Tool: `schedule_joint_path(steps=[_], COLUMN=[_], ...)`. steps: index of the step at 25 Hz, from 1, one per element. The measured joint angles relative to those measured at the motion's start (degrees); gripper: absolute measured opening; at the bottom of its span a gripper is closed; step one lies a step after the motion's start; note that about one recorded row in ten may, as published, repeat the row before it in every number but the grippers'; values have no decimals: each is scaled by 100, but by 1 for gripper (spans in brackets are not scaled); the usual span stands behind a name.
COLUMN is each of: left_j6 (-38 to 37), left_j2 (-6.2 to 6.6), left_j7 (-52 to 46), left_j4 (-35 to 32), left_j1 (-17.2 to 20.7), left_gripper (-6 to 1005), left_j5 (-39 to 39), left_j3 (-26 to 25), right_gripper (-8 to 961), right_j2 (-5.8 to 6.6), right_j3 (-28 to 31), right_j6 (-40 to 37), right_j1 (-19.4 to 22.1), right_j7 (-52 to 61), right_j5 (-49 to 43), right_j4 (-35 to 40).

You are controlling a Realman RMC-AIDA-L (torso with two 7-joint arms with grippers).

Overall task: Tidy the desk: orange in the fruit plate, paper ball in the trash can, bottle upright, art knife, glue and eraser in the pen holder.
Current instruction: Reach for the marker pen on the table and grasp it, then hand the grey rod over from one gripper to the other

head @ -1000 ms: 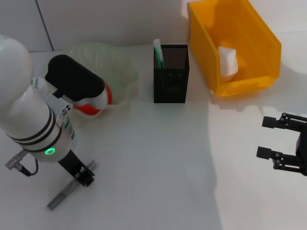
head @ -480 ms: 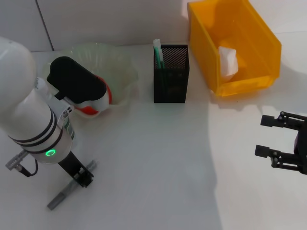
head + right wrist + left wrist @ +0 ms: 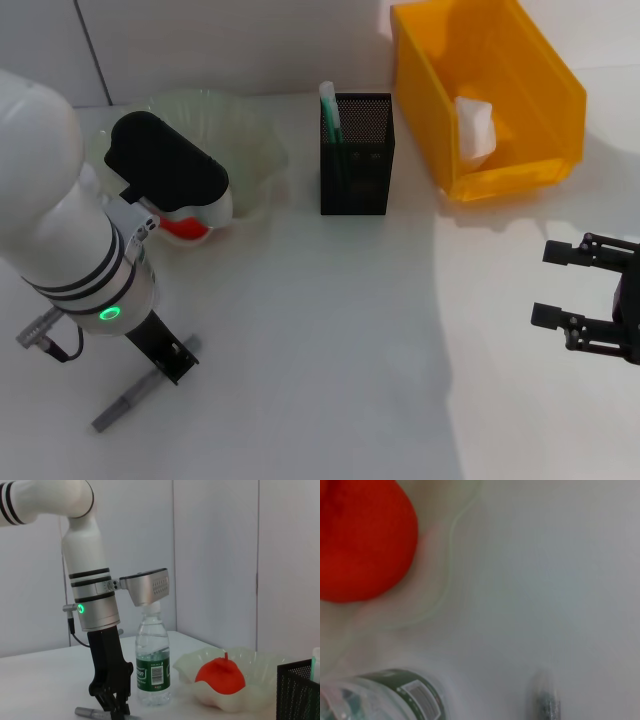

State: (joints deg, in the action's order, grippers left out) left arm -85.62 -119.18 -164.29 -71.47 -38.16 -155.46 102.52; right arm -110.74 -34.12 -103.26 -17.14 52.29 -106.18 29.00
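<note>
My left gripper (image 3: 166, 358) is down at the table's front left, closing on the grey art knife (image 3: 122, 403), which lies low over the table; both show in the right wrist view, the gripper (image 3: 113, 702) on the knife (image 3: 91, 712). The orange (image 3: 186, 227) lies in the pale green fruit plate (image 3: 250, 150). The bottle (image 3: 152, 655) stands upright beside the plate, hidden by my left arm in the head view. The glue stick (image 3: 329, 108) stands in the black mesh pen holder (image 3: 357, 160). The paper ball (image 3: 476, 126) lies in the yellow trash bin (image 3: 520, 90). No eraser shows. My right gripper (image 3: 588, 296) is open and empty at the right.
The left wrist view shows the orange (image 3: 360, 540), the plate's rim (image 3: 451, 540), the bottle's label (image 3: 402, 695) and the knife (image 3: 545, 702). A grey wall runs behind the white table (image 3: 330, 330).
My left arm's wrist has shifted a little to the right, and the knife's free end has moved slightly left. The right gripper drifted slightly left, then stayed.
</note>
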Motion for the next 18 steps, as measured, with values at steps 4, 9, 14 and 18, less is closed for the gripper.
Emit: schedule_joint_path(steps=[4,9,14,18], left_j6=[-12,-42,-41,-37], left_j2=[0,0,0,0], left_j7=[2,8,51,77], left_j4=[-8,-110,-235,-309], left_j1=[-1,-4,-1,6], left_gripper=[143,132,129,127], left_j5=[-2,16,95,142], left_j3=[45,49,50,49], right_gripper=[710,710,710,710], right_j2=[0,0,0,0], right_j3=[5,20,46,84], right_j6=[-1,-1,-1,-1], right_j1=[-4,-15,-17,-9], right_j7=[0,0,0,0], right_j5=[0,0,2,12], right_j4=[0,0,6,17])
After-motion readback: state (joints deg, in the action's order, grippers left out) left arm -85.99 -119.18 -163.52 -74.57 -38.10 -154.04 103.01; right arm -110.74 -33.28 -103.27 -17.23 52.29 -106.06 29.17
